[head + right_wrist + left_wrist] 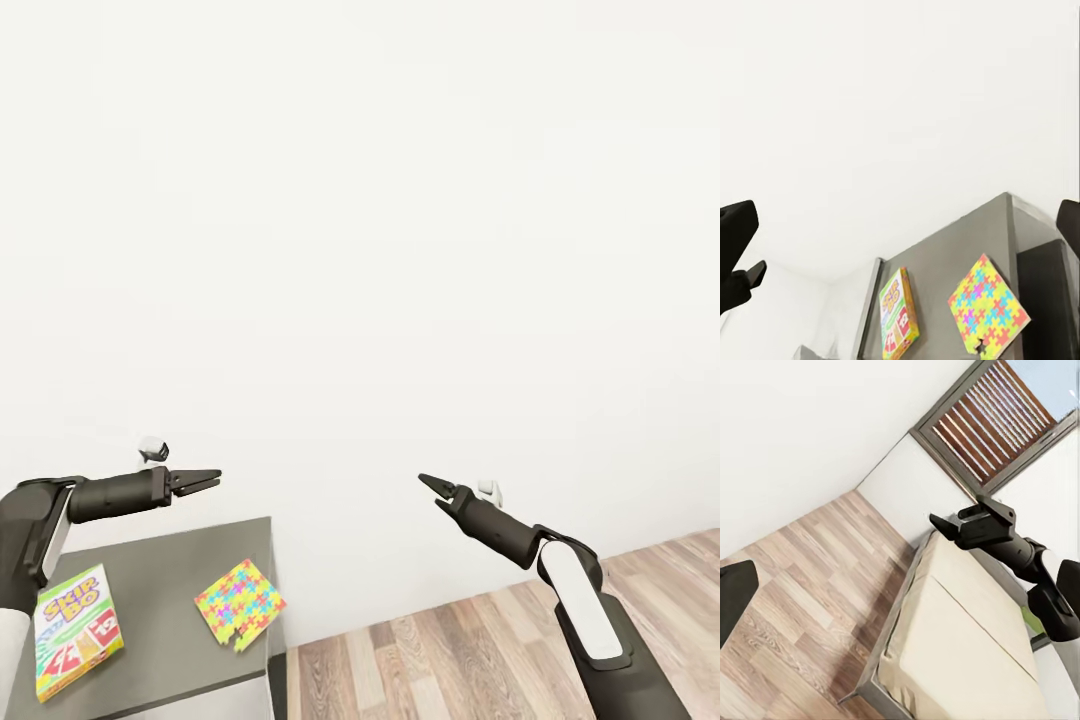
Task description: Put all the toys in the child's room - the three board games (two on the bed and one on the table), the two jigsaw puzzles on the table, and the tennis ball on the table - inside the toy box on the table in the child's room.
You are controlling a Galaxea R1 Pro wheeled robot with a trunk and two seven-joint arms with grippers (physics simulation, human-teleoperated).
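A child's bedroom in a home is showing here. A low bed with a beige mattress is standing on a wood-plank floor beneath a slatted window, plain white walls are closing it in, and a Skip-Bo board game and a bright jigsaw puzzle are lying on a grey counter.

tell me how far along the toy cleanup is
Nothing looks done. The Skip-Bo board game and the jigsaw puzzle lie loose on the table. Left end effector and right end effector hold nothing. The bed is bare where visible.
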